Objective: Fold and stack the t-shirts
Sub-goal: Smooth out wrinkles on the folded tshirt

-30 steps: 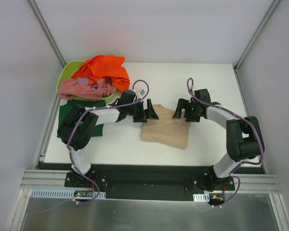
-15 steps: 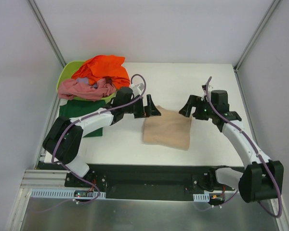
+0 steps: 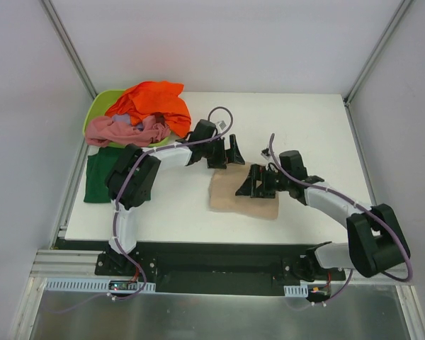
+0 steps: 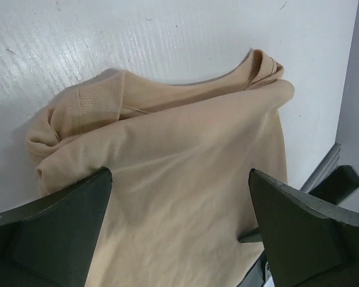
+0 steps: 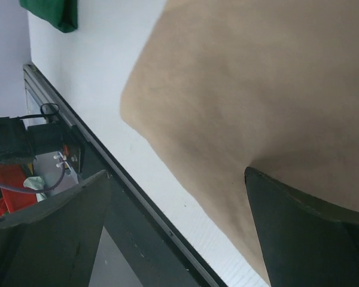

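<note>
The folded beige cotton t-shirt (image 3: 230, 200) lies flat on the white counter (image 3: 304, 127), directly under the right claw (image 3: 250, 183) and just ahead of the left claw (image 3: 225, 154). Both claws gape wide, holding nothing. A moment ago the right claw was off to the side. It now hovers over the cloth, so another fold probably comes next.

place: robot lab cell | evidence: white bench (image 3: 304, 127); bare panel walls (image 3: 234, 42); aluminium rail (image 3: 64, 263) at 6 o'clock; left arm (image 3: 163, 157) and right arm (image 3: 333, 202) bolted there
</note>
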Robot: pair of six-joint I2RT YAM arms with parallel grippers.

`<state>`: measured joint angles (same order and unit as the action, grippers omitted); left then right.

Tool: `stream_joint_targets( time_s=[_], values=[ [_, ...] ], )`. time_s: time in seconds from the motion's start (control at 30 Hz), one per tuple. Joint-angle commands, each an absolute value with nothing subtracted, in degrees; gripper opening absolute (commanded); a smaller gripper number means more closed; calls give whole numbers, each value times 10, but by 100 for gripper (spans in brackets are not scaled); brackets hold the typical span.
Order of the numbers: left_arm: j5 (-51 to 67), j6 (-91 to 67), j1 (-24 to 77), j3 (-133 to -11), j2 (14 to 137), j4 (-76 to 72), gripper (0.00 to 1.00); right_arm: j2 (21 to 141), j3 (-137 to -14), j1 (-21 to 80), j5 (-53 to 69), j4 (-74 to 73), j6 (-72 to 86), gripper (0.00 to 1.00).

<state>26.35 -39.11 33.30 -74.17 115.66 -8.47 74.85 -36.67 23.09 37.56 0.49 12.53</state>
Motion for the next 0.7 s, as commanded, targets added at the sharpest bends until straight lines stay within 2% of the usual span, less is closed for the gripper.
stream_joint_targets(
  time_s=[0.0,0.13,0.4,0.6,0.67],
  values=[
    [212,-367,327,-776,1179,-42,99,789,-327,233,386,63,133,96],
    [206,-366,323,-767,1187,-31,99,817,-276,233,384,81,141,96],
    [228,-354,316,-757,1173,-25,99,801,-170,236,366,136,170,96],
    [282,-319,319,-753,1099,-25,99,703,-212,236,349,63,167,96],
    [246,-297,326,-744,1064,-21,99,660,-240,236,334,29,163,96]
  ],
)
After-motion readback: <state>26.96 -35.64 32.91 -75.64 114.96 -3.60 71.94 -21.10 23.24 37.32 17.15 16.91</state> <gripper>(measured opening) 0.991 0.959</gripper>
